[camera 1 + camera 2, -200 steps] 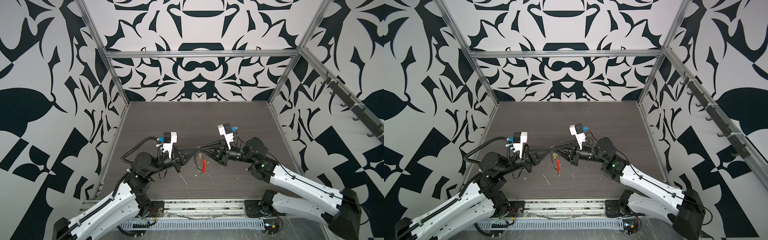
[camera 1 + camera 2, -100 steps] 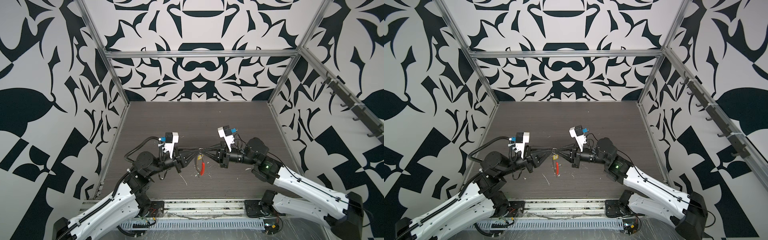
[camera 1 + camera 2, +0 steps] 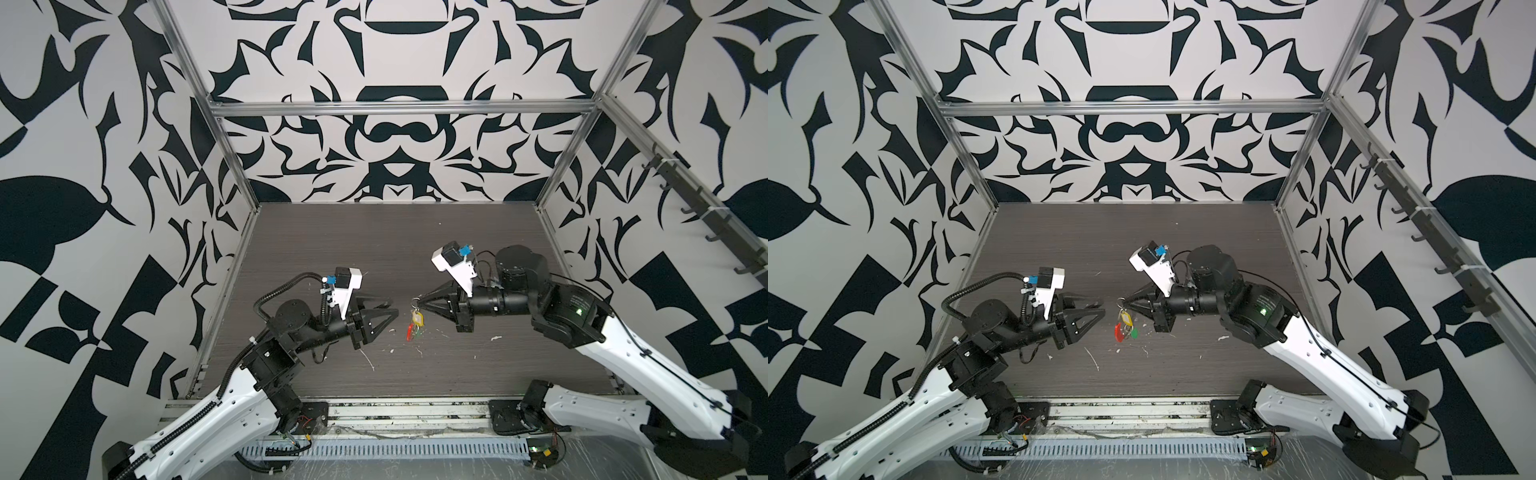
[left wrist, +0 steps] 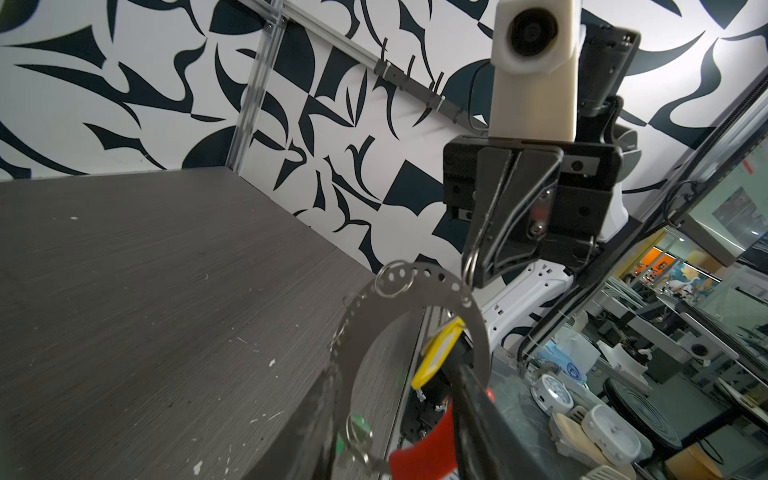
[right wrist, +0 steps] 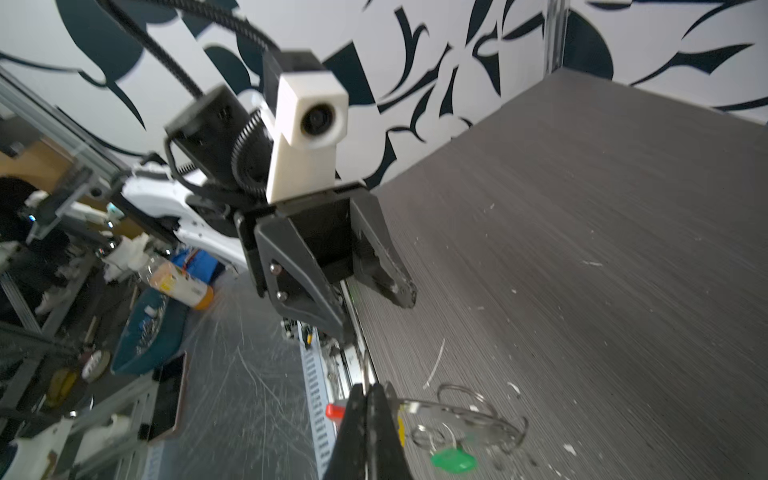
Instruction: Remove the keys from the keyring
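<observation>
Right gripper (image 3: 417,301) pinches keyring (image 4: 432,293), keys (image 3: 417,319) dangling below. Left gripper (image 3: 393,304) gapes empty nearby; next it should grip a key.

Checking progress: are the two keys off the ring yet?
No, on: yellow key and green key hang from the keyring that the right gripper holds.

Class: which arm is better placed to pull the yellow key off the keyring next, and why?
Left, probably. The left claw is open, empty and faces the hanging yellow key, while the right claw is shut on the keyring, holding it up.
</observation>
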`<state>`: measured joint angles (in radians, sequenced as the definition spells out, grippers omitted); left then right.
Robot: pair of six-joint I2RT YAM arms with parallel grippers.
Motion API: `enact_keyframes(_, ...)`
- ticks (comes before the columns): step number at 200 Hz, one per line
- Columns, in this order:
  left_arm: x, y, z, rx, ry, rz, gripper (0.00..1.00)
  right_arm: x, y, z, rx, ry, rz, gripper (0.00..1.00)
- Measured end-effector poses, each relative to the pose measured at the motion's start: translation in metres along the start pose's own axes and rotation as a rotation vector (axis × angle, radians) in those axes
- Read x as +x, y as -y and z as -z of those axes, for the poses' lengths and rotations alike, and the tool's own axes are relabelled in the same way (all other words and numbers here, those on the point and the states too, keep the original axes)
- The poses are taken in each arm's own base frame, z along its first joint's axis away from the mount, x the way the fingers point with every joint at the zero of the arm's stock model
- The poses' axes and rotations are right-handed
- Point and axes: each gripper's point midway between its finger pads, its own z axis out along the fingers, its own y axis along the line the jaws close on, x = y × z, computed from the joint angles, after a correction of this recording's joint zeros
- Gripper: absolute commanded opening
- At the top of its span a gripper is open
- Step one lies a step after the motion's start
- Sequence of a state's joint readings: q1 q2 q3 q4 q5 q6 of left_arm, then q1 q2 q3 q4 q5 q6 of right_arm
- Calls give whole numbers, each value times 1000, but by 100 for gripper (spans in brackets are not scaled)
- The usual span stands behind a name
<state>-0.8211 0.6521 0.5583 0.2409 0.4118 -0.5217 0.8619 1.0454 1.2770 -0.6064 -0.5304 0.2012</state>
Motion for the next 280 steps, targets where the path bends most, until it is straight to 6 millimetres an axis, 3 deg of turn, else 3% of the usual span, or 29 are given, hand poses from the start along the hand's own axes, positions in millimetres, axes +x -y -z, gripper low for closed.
enact_keyframes(67, 11, 4, -12, 57, -90, 16, 43, 52, 20, -17, 30, -290, -3, 0)
enact_keyframes(150, 31, 1, -24, 94, -199, 60, 39, 43, 11, -11, 10, -301, 49, 0)
enact_keyframes(280, 37, 9, -29, 170, -236, 77, 16, 50, 9, -19, -2, -355, 43, 0)
